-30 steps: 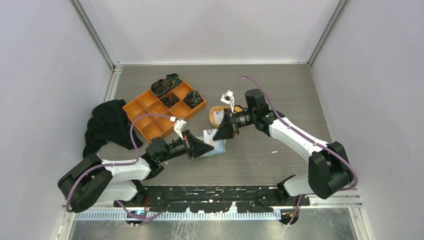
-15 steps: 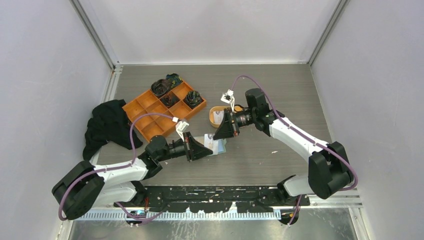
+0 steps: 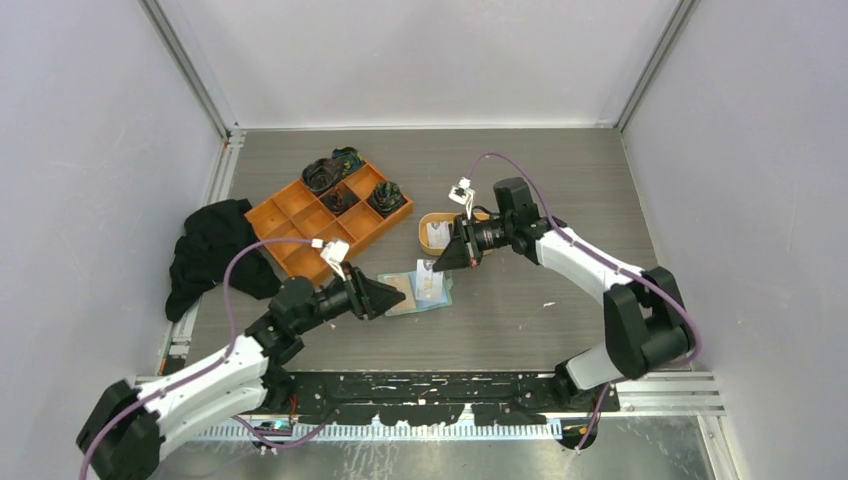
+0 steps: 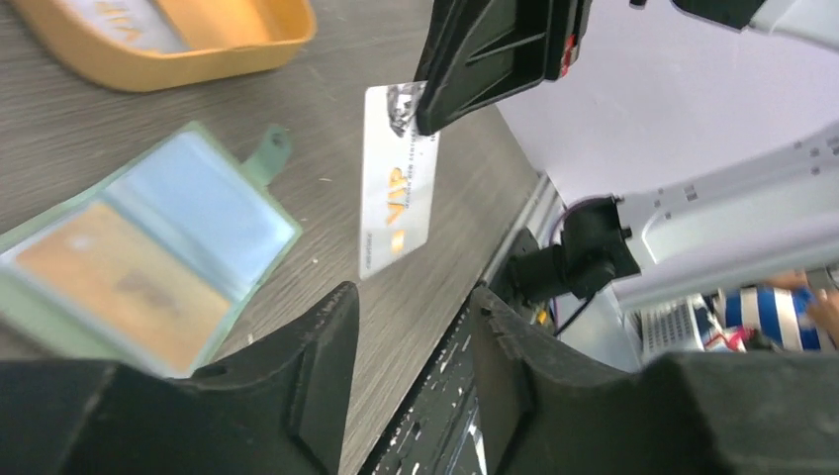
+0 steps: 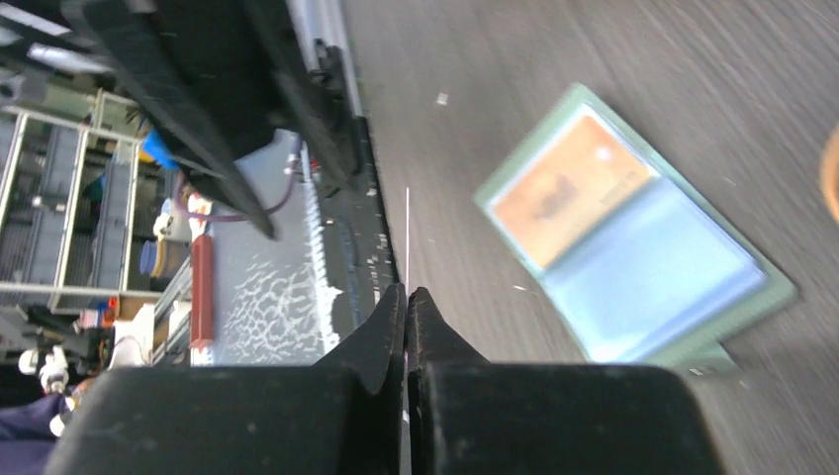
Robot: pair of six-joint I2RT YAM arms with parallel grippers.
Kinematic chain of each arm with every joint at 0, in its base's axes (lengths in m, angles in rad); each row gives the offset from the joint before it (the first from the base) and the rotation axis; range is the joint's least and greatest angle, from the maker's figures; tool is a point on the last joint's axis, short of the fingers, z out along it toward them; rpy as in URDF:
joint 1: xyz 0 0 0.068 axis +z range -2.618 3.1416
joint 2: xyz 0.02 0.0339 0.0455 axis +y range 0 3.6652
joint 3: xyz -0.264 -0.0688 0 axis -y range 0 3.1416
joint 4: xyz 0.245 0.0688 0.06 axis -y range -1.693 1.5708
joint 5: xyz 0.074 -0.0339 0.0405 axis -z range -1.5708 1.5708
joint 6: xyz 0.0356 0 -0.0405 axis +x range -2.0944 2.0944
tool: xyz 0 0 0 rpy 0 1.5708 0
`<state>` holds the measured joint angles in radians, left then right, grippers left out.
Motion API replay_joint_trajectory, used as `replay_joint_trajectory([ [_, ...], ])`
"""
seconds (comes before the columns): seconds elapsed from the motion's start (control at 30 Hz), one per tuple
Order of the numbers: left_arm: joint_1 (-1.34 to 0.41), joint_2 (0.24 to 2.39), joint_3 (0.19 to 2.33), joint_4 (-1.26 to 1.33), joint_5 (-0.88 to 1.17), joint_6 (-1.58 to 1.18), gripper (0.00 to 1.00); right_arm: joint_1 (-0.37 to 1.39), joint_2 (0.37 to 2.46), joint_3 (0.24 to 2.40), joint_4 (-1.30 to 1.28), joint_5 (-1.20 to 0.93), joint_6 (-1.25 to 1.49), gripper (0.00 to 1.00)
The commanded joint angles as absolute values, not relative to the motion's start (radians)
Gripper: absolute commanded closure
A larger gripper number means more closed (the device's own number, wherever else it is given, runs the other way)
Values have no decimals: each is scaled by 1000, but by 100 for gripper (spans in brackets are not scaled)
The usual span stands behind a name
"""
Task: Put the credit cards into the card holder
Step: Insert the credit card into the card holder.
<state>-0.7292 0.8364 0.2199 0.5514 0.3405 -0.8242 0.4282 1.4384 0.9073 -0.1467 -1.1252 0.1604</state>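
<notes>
The card holder (image 3: 405, 295) lies open on the table, sage green with bluish pockets; one pocket shows an orange card (image 4: 119, 282). My right gripper (image 3: 440, 263) is shut on a white credit card (image 4: 399, 193) marked VIP. The card hangs on edge just above the holder's right side. In the right wrist view the card (image 5: 407, 237) shows only as a thin line running out from the gripper (image 5: 407, 292), with the holder (image 5: 633, 257) to the right. My left gripper (image 3: 393, 297) stands open and empty left of the holder, its gap (image 4: 411, 302) about level with the card. Another credit card (image 3: 436, 235) lies in the orange dish (image 3: 424, 243).
An orange compartment tray (image 3: 290, 205) with dark items in its far cells stands at the back left. A black cloth (image 3: 215, 250) lies at the left edge. The oval dish sits just behind the holder. Both arms meet over the table's middle.
The left gripper has opened, let go of the white card and drawn back to the left. The right gripper has shut on that card and now holds it alone.
</notes>
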Motion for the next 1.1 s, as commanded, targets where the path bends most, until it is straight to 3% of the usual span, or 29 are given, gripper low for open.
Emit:
replay_joint_trajectory([
  [0.0,-724,645,212,128,95,-821,50,426,1509,901,-101,-981,181,99],
  [0.2,-724,626,198,3,-62,-857,40,434,1588,866,-9,-790,254,99],
  [0.43,-724,834,176,190,-6,-884,38,434,1711,891,52,-756,331,99],
  [1.07,-684,1086,232,311,-29,-861,44,424,1758,891,156,-884,429,99],
])
